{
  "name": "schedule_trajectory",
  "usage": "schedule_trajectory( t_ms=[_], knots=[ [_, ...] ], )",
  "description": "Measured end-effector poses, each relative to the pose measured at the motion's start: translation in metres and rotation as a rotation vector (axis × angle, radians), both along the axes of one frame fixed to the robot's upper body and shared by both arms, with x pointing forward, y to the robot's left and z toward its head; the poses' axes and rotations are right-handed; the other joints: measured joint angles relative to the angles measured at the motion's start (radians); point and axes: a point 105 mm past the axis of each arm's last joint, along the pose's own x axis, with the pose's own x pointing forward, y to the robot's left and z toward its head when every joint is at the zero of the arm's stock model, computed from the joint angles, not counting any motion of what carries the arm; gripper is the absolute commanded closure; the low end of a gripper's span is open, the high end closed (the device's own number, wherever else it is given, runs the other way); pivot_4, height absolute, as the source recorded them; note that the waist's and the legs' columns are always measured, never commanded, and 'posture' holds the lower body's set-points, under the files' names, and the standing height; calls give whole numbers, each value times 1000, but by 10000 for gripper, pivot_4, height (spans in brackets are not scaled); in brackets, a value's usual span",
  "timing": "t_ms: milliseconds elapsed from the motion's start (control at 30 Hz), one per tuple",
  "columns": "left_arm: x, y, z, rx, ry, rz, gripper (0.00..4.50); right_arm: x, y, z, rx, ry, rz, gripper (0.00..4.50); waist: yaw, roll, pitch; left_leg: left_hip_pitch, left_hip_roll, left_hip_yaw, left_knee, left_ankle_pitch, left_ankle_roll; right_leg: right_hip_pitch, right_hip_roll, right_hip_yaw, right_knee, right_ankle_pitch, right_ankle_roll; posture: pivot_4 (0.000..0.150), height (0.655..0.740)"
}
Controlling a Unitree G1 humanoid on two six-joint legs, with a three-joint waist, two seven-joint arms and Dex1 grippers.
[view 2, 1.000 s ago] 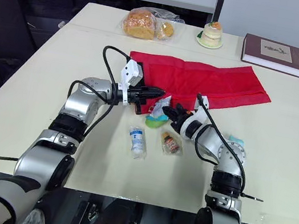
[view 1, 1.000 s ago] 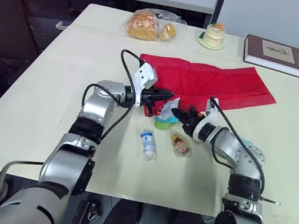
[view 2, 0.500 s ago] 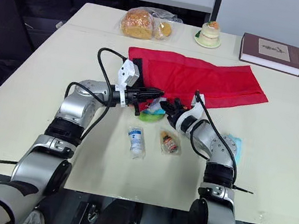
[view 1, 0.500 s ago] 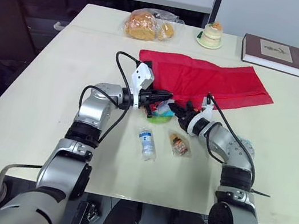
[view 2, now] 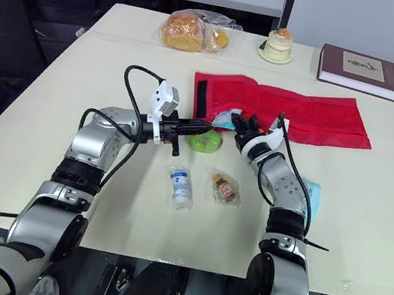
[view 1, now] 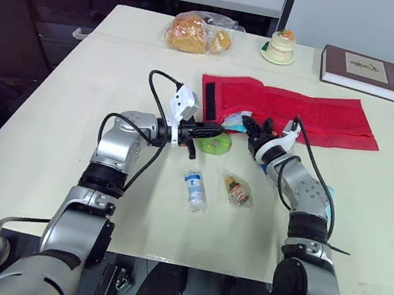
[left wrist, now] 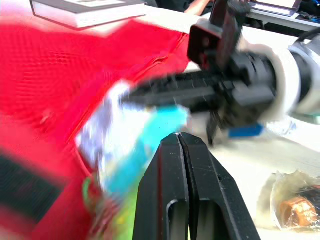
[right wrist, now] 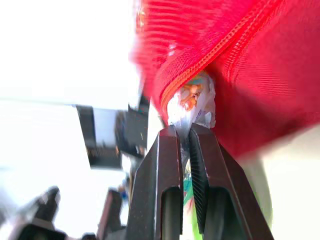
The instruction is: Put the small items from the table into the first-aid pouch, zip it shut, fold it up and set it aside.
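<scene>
The red first-aid pouch (view 1: 294,115) lies flat across the table's middle, with a black strip on its left end. My left gripper (view 1: 215,129) is shut at the pouch's lower left edge; whether it pinches fabric I cannot tell. My right gripper (view 1: 251,125) is shut on a small blue-white packet (right wrist: 192,102) right at the pouch's zip opening (right wrist: 200,65). A green round item (view 1: 216,145) lies just below the two grippers. A small bottle (view 1: 194,187) and an orange packet (view 1: 237,191) lie nearer the front. A pale blue item (view 1: 326,192) sits beside my right forearm.
At the table's back stand a bag of bread (view 1: 194,32), a small cake on a plate (view 1: 280,48) and a book (view 1: 363,70). A black cable (view 1: 158,83) loops above my left wrist.
The pouch has shifted right and now lies flatter and narrower. My right gripper has carried the packet up to the pouch's opening. The green item stays on the table.
</scene>
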Motion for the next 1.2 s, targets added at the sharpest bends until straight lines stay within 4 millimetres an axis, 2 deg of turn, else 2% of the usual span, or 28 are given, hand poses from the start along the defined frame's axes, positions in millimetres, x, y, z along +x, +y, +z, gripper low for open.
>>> schedule_trajectory(
  t_ms=[400,767,933,1067,1100,1200],
  knots=[
    [1,0,0,-3,-5,10,44731,-3,1,15,-17,-42,-12,45000,1,0,0,0,0,0,0,0,0,0,0,0,0,0,0,1500,7289],
    [13,9,11,-37,-38,91,44731,-17,2,2,-77,-19,-5,45000,0,0,0,0,0,0,0,0,0,0,0,0,0,0,0,1500,7289],
    [27,12,17,-25,-78,147,44731,-32,10,0,-122,-39,34,45000,3,0,0,0,0,0,0,0,0,0,0,0,0,0,0,1500,7289],
    [39,14,19,-12,-100,190,44731,-44,-4,-4,-132,-34,1,45000,3,0,0,-1,0,0,0,0,0,0,0,0,-1,0,0,1500,7289],
    [41,15,17,-8,-97,197,39542,-46,-9,-4,-143,-39,-9,45000,3,0,0,-1,0,0,0,0,0,0,0,0,-1,0,0,1500,7289],
    [47,16,10,32,-101,218,28092,-52,-31,7,-179,-81,-62,45000,4,0,0,-1,0,0,0,0,0,0,0,0,-1,0,0,1500,7289]
  ],
)
